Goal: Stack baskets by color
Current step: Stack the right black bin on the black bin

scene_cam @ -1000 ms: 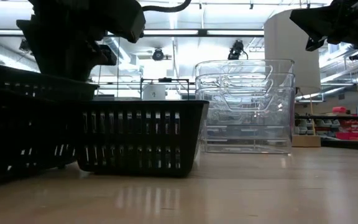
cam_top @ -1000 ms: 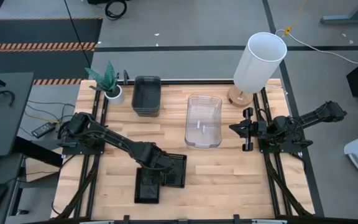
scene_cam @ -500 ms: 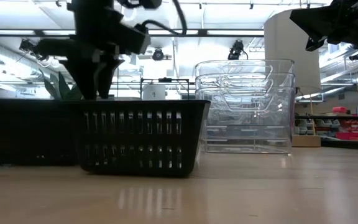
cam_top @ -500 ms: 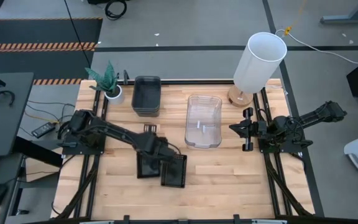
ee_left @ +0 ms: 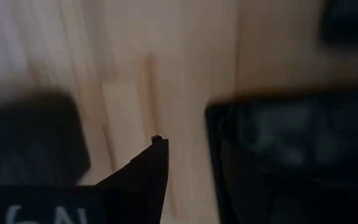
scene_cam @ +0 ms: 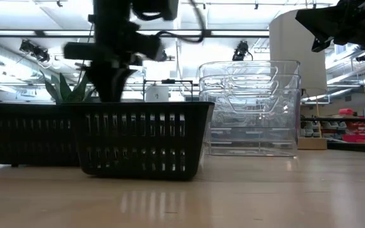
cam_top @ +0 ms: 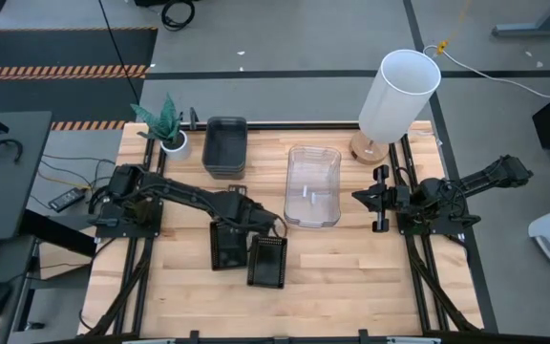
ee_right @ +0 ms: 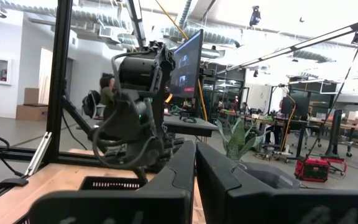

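Observation:
Two black slotted baskets stand on their bottoms on the table, side by side. One point(cam_top: 225, 246) point(scene_cam: 30, 133) is toward the left and the other point(cam_top: 267, 261) point(scene_cam: 141, 142) is nearer the front. My left gripper point(cam_top: 244, 220) point(scene_cam: 109, 88) points down at the far ends of the two, over the strip of wood between them, fingers apart. A stack of smoky-grey baskets point(cam_top: 224, 146) and a stack of clear baskets point(cam_top: 312, 186) point(scene_cam: 249, 107) stand farther back. My right gripper point(cam_top: 359, 197) point(ee_right: 195, 168) waits shut at the right, above the table. My left gripper has one finger point(ee_left: 149, 174) over bare wood beside the basket's rim point(ee_left: 213, 143). The other finger is lost against that dark basket. I cannot tell whether either finger touches a basket.
A white cylindrical lamp point(cam_top: 399, 94) stands at the far right and a small potted plant point(cam_top: 165, 126) at the far left. Bare wood lies along the front edge and between the black baskets and the clear stack.
My left gripper has gone toward the far edge and a little to the right, turning as it went. The left black basket came with it from near the front edge, where it sat tilted. It now stands flat beside the other black basket.

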Robot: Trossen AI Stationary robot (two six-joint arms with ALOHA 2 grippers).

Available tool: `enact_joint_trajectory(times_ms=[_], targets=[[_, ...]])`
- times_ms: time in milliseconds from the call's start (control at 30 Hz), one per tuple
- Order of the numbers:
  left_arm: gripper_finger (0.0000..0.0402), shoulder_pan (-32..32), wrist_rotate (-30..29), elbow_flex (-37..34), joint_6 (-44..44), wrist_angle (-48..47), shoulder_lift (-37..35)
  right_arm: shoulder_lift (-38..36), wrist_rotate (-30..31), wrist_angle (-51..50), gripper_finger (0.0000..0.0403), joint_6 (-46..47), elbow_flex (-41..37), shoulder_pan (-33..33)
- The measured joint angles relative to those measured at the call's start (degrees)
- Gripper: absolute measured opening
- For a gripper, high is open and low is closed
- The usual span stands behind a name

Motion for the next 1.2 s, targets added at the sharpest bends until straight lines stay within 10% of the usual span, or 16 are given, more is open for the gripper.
enact_joint_trajectory(times_ms=[400, 1200], targets=[[0.0142, -0.5, 7.2, 0.0, 3.9, 26.3, 0.0, 0.0, 0.0, 0.0, 0.0022, 0.0, 0.0, 0.0], [0.0124, -0.6, 14.1, -4.8, 4.3, 32.3, 6.6, 0.7, 0.0, -0.1, 0.0022, 0.0, 0.0, 0.0]])
